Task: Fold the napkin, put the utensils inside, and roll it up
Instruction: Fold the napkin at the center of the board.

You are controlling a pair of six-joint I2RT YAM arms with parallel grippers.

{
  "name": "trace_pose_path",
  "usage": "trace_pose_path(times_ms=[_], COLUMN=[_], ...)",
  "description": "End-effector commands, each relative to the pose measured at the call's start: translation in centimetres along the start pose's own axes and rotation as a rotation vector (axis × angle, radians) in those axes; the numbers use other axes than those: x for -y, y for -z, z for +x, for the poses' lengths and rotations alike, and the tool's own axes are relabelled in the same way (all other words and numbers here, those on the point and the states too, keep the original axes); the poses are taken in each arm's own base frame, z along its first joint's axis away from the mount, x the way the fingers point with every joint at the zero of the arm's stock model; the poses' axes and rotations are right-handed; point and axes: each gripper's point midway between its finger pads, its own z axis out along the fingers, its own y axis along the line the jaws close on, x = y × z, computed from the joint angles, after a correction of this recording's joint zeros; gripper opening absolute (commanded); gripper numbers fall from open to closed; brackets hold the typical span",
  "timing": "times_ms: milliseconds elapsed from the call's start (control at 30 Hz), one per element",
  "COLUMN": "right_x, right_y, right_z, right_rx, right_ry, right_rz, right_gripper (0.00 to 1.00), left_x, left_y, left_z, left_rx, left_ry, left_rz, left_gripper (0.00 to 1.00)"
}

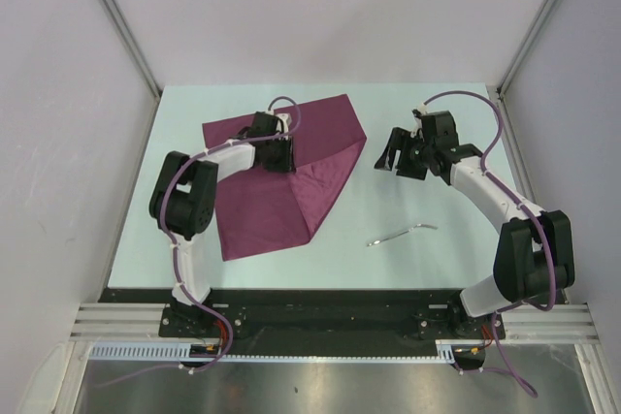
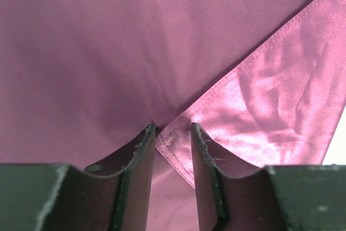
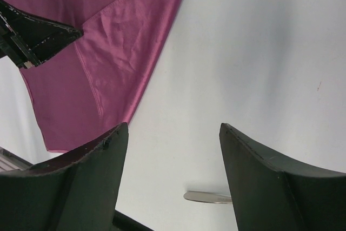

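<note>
The maroon napkin (image 1: 262,210) lies on the left half of the table, its right side folded over with a slanted edge. My left gripper (image 1: 278,155) is down on its upper part. In the left wrist view the left gripper (image 2: 173,133) is narrowly open, and a hemmed corner of the napkin (image 2: 173,147) lies flat between the fingers (image 2: 141,152). My right gripper (image 1: 392,157) hovers wide open to the right of the napkin and holds nothing. The silvery utensil (image 1: 402,233) lies on bare table nearer the front. Its tip (image 3: 205,197) shows between the right gripper (image 3: 173,131) fingers, with the napkin (image 3: 119,41) at the left.
The pale table (image 1: 417,113) is enclosed by white walls with metal posts (image 1: 116,16) at the back corners. A black and metal rail (image 1: 320,322) carrying both arm bases runs along the front edge. The black left gripper body (image 3: 38,36) shows in the right wrist view.
</note>
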Motion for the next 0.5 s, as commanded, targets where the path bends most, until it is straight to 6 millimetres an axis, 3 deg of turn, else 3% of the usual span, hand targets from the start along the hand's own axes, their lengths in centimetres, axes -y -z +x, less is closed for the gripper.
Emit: trace_pose_path(times_ms=[0,300,467], right_x=[-0.3,-0.4,-0.3], right_y=[0.5,0.4,0.5], right_z=[-0.8,-0.9,-0.8], right_rx=[0.035,0.038,0.039], right_ry=[0.003,0.005,0.006], right_rz=[-0.014,-0.017,-0.008], right_gripper=[0.73,0.73,0.73], left_x=[0.6,0.4,0.5], left_y=[1.1,0.6,0.4], left_z=[1.0,2.4,2.8], left_rx=[-0.016,-0.052,-0.061], left_ry=[0.014,0.007,-0.001], left_rz=[-0.019,-0.062,-0.072], left_gripper=[0.39,0.36,0.18])
